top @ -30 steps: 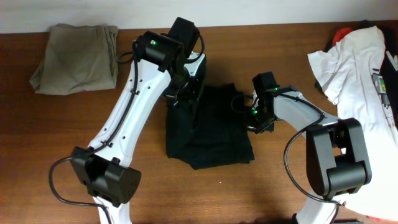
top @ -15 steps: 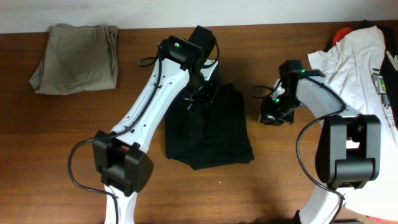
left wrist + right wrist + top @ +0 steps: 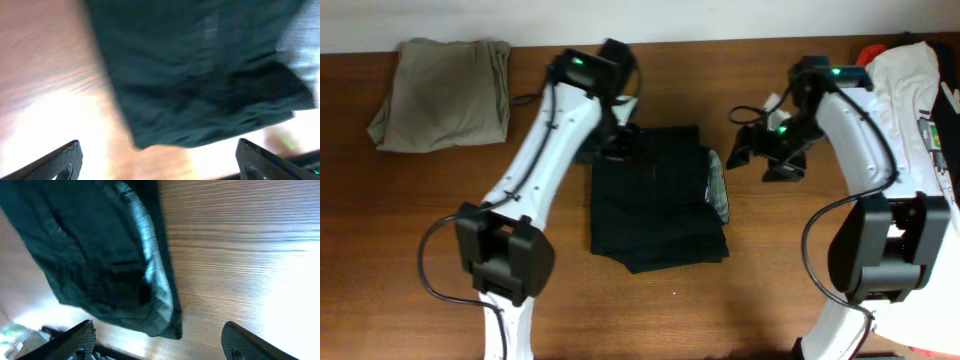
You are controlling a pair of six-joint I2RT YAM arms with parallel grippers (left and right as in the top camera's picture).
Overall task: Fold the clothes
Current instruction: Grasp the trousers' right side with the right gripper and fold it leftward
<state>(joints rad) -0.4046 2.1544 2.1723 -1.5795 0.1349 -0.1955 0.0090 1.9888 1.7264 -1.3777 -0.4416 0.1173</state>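
A folded beige garment [image 3: 440,90] lies at the far left of the table [image 3: 770,290], well apart from the work. Next comes the left tool [image 3: 617,140], poised at the far-left corner of the clothes [image 3: 655,205]. In its wrist view the two fingers [image 3: 62,161] stand spread wide with nothing between them, and the black cloth fills the view ahead. The tool is above the fabric, not touching it.

The clothes lie near the table's middle as a dark, roughly rectangular slab. Its long axis runs from the far side toward the near side, and a turned-back grey strip [image 3: 718,185] shows along its right edge.

The right tool [image 3: 762,158] hangs over bare wood just off that right edge, near the far corner and apart from the cloth. Its fingers are also wide open and empty. Beyond it a white T-shirt [image 3: 905,95] lies crumpled at the table's right end.

So each tool has the garment on its inner side. The left one is the nearer — already at a corner — while the right would need to come in leftward to reach the strip.
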